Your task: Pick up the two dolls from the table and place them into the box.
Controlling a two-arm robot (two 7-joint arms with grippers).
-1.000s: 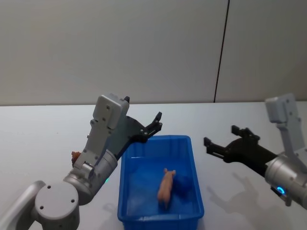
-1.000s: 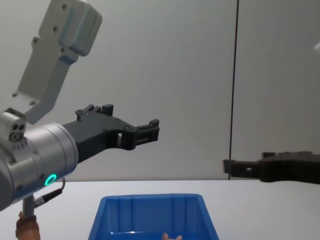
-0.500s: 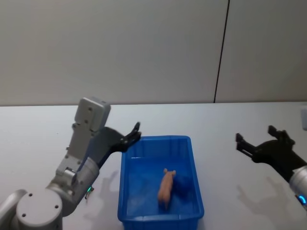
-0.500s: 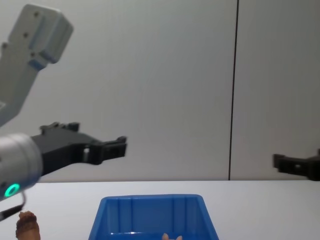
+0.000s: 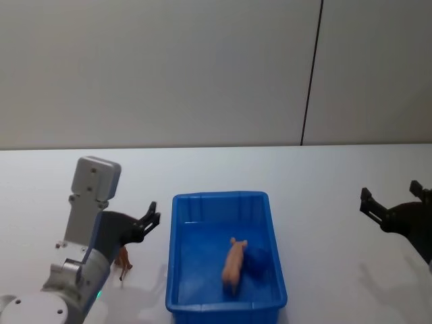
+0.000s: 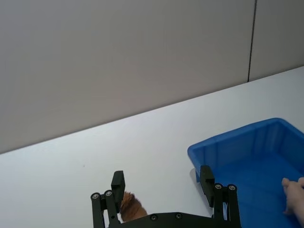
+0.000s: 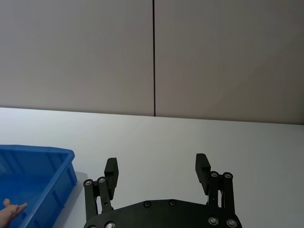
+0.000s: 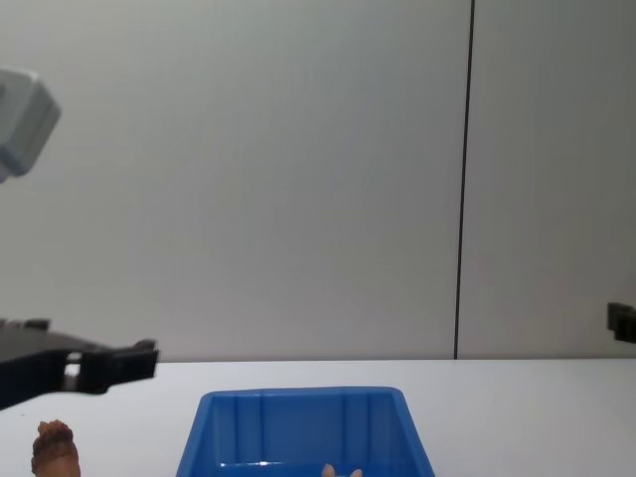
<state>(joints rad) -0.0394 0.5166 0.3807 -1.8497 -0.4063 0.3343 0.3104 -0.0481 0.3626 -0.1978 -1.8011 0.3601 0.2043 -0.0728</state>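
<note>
My left pincer (image 5: 148, 223) hangs low over the surface (image 5: 324, 175), just off the left side of the box (image 5: 219, 197). Its two fingers (image 6: 118, 182) are spread wide with nothing between them. From my chest its black tip (image 8: 139, 360) sits above the brown doll (image 8: 52, 447) and clear of it. In the left wrist view the brown doll (image 6: 130, 206) shows through the gap, just inside the root of one finger.

The brown doll (image 5: 123, 258) is upright on the bare surface toward its near edge, to the left of the box and apart from its wall.

My right pincer (image 5: 391, 197) is out near the right edge of the surface, well away from the box. Its fingers (image 7: 112, 169) are spread too and hold nothing. Only a sliver of it (image 8: 622, 321) reaches into my chest view.

The blue box (image 8: 298, 396) sits in the middle of the surface toward the near edge. Its corner (image 6: 228, 140) lies just past my left pincer, and its far corner (image 7: 38, 151) lies off to one side of my right.

The pink doll (image 5: 234, 263) lies on the floor of the box, about midway along it and nearer the right wall. Its ears (image 8: 341, 470) just peep up in the chest view. A bit of it (image 6: 294, 194) shows from the left wrist and a bit (image 7: 12, 209) from the right.
</note>
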